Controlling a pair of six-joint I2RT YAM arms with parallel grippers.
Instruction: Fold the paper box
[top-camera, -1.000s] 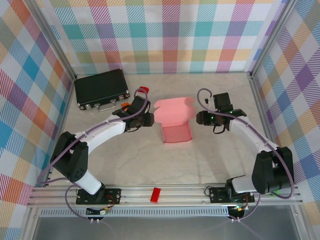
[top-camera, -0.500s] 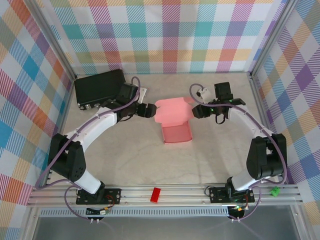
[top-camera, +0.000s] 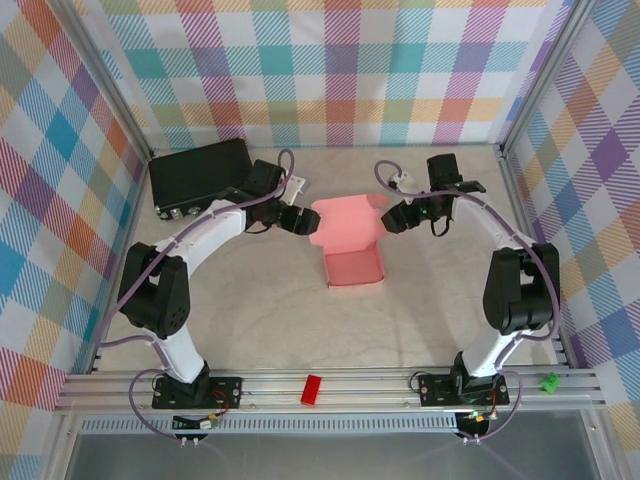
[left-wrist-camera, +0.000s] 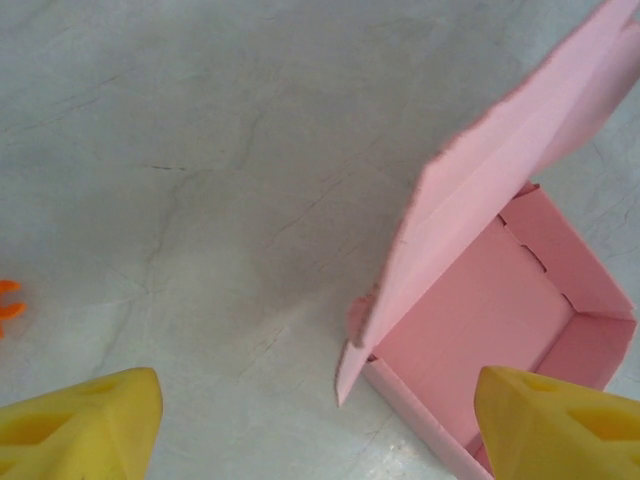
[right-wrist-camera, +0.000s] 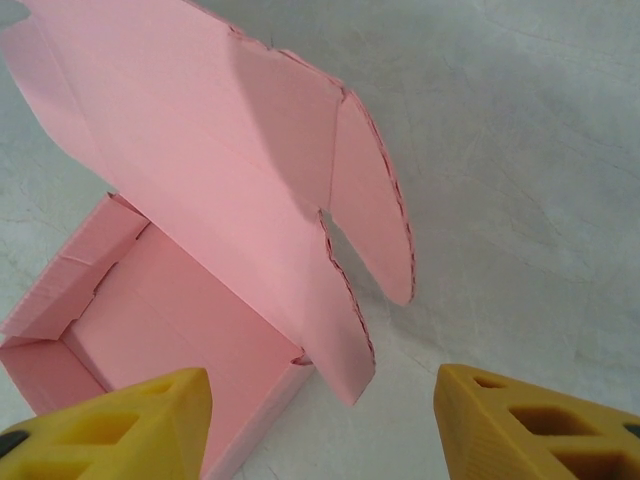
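from above, the paper box (top-camera: 352, 262) sits about mid-table, a little nearer the far edge than the near one. its tray is open and its lid stands up along the far side. my left gripper (top-camera: 305, 222) is just beside the lid's left edge and my right gripper (top-camera: 392, 217) just beside its right edge; from here i cannot tell whether either touches the card. a black case (top-camera: 203, 176) lies in the far left corner of the table (top-camera: 250, 320), close behind my left forearm. a small red block (top-camera: 312, 389) rests on the metal rail (top-camera: 380, 384) along the near edge, between my two bases, and a small green piece (top-camera: 548, 381) sits at the rail's right end.

through my left wrist, my left gripper (left-wrist-camera: 320, 425) is spread wide, one yellow finger (left-wrist-camera: 85, 420) low on the left, the other low on the right. the paper box (left-wrist-camera: 480, 330) lies to the right, lid tilted over the tray, its loose side tab hanging between my fingers. an orange bit (left-wrist-camera: 6, 300) shows at the left edge, and bare grey table (left-wrist-camera: 200, 150) takes up the rest.

through my right wrist, my right gripper (right-wrist-camera: 330, 425) is likewise spread apart, yellow fingers (right-wrist-camera: 545, 425) in the lower corners. the paper box (right-wrist-camera: 200, 200) is ahead and left, lid leaning over the tray, its rounded tab jutting toward me.
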